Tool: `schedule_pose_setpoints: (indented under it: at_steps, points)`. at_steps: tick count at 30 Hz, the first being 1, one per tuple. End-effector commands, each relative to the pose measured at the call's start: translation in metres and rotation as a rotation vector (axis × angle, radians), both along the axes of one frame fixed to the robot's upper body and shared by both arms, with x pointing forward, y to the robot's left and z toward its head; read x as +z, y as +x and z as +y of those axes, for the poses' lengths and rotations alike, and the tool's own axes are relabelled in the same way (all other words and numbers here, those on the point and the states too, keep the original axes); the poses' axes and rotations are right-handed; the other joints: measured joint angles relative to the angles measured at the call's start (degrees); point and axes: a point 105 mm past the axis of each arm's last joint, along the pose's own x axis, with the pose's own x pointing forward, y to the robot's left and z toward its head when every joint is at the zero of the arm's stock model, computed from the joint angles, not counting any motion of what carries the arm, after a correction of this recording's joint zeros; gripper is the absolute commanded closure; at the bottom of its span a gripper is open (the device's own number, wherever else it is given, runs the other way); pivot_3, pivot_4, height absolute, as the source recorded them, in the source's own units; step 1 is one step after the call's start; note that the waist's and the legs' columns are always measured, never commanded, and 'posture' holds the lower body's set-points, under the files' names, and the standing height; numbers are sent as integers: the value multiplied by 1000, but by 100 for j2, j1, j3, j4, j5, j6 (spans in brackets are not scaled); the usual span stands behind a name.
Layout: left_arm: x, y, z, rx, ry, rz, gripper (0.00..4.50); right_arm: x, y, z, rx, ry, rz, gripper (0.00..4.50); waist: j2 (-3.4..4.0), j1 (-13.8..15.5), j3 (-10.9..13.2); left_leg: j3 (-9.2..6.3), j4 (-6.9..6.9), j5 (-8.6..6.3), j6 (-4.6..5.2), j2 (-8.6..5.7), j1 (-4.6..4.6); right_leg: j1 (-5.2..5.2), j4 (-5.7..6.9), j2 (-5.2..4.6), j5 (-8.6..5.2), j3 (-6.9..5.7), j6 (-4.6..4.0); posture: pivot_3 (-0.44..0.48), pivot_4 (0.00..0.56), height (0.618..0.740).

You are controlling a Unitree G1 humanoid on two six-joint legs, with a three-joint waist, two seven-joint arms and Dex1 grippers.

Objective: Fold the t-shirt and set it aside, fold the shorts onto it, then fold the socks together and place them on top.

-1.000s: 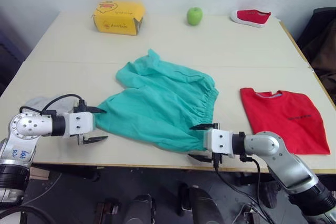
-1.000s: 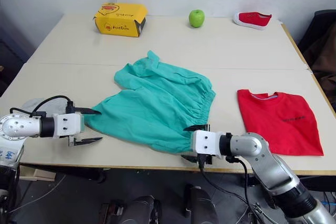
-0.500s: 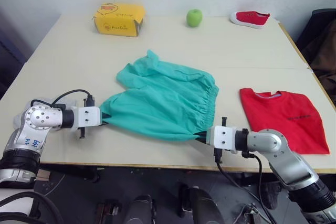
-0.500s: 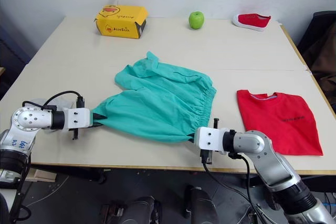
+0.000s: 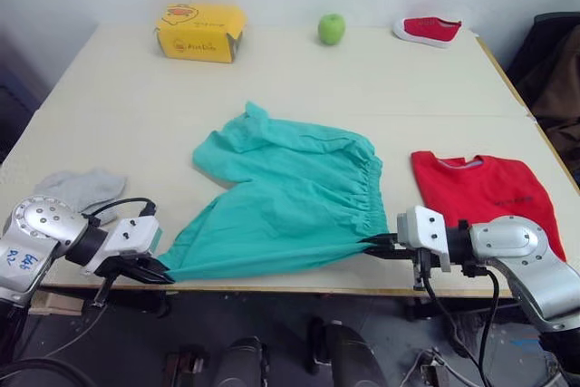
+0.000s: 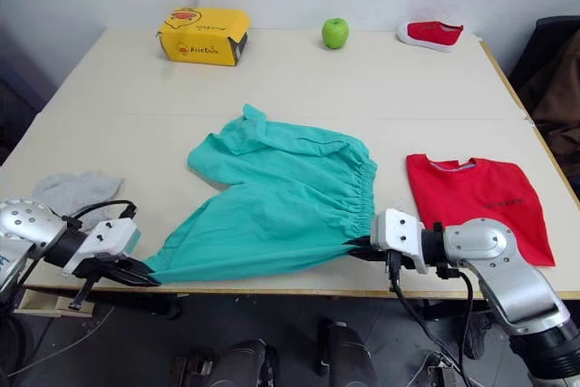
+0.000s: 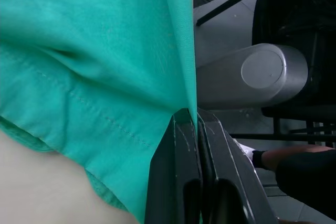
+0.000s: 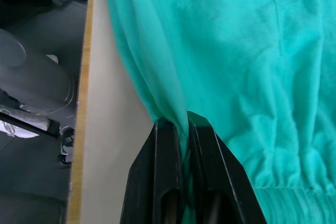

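The teal shorts (image 5: 290, 197) lie spread in the middle of the table, their near edge pulled taut along the table's front. My left gripper (image 5: 159, 271) is shut on the shorts' near left corner at the front edge; its black fingers (image 7: 178, 182) pinch the fabric. My right gripper (image 5: 379, 245) is shut on the near right corner by the gathered waistband, and the fingers (image 8: 165, 182) clamp a fold. The red t-shirt (image 5: 485, 198) lies folded at the right. The grey socks (image 5: 82, 189) rest at the left, just behind my left arm.
At the far side of the table (image 5: 381, 79) stand a yellow box (image 5: 199, 32), a green apple (image 5: 332, 28) and a small red shoe (image 5: 428, 29). A dark object (image 5: 555, 70) sits beyond the right edge. Both grippers hover at the table's front edge.
Both grippers went from open to shut on the shorts' near edge. They drew it toward the front edge, the left coming back and the right moving rightward, stretching the fabric between them.
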Motion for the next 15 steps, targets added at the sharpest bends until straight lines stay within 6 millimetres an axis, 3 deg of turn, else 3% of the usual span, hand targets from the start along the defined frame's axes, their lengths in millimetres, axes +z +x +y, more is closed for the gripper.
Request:
schedule_pose_setpoints:
  at_steps: [1, 2, 3, 4, 5, 6, 7, 9, 10, 12, 14, 15]
  points:
    - [84, 93, -13, 248, -231, -548, 4467, 66, 55, -11, -235, 119, -306, 4500, -4, 62, 6, -3, 2, 15, 0, -4, -7, -1, -1, -3, 15, 0, 0, 0, 150, 740]
    - [133, 121, -10, 382, -357, -778, 4467, 95, 72, -19, -327, 166, -440, 4500, -18, 92, 12, -3, 7, 24, -2, -8, -13, -4, 10, -6, 22, 1, 2, 0, 150, 740]
    - [167, 134, -7, 470, -451, -918, 4467, 115, 81, -24, -387, 201, -528, 4500, -33, 104, 18, -2, 9, 53, -48, -10, -20, -9, 11, -6, 30, 1, 1, 0, 150, 740]
    - [213, 138, 4, 573, -568, -1089, 4467, 151, 88, -33, -463, 255, -686, 4500, -52, 97, 25, 0, 9, 57, -52, -12, -33, -21, 16, -7, 35, 0, 3, 0, 150, 740]
    - [263, 131, 17, 657, -667, -1250, 4467, 202, 86, -45, -524, 299, -921, 4500, -68, 68, 19, 8, 9, 60, -56, -12, -64, -57, 37, -8, 42, -1, 2, 0, 150, 740]
    - [299, 121, 28, 719, -736, -1358, 4467, 243, 74, -49, -533, 313, -1124, 4500, -76, 3, 18, 18, 14, 74, -58, -14, -116, -118, 47, -10, 46, 0, 3, 0, 150, 740]
    - [321, 113, 32, 732, -790, -1403, 4467, 269, 62, -49, -515, 313, -1262, 4500, -75, -38, 18, 50, 16, 74, -59, -20, -170, -192, 65, -15, 46, 9, 3, 0, 150, 740]
    - [329, 108, 27, 659, -753, -1431, 4467, 280, 54, -43, -454, 270, -1350, 4500, -67, -101, 11, 121, -6, 74, -58, -29, -240, -309, 84, -29, 45, -16, 2, 0, 150, 740]
    - [324, 109, 22, 607, -714, -1422, 4467, 276, 54, -38, -413, 247, -1352, 4500, -57, -152, -15, 136, -20, 74, -58, -27, -208, -304, 91, -35, 44, -51, 0, 0, 150, 740]
    - [305, 112, 18, 529, -637, -1385, 4467, 257, 56, -31, -353, 212, -1302, 4500, -55, -203, -44, 148, -33, 74, -58, -4, -121, -227, 108, -43, 42, -158, -3, 0, 150, 740]
    - [281, 114, 18, 475, -586, -1314, 4467, 232, 58, -24, -304, 216, -1203, 4500, -55, -240, -45, 153, -111, 52, -38, 4, -6, -93, 46, -62, 20, -253, -17, 0, 150, 740]
    - [270, 115, 17, 448, -561, -1283, 4467, 220, 58, -20, -281, 211, -1160, 4500, -52, -265, -41, 155, -139, 16, -29, 4, 17, -73, -12, -70, -13, -282, -22, 0, 150, 740]
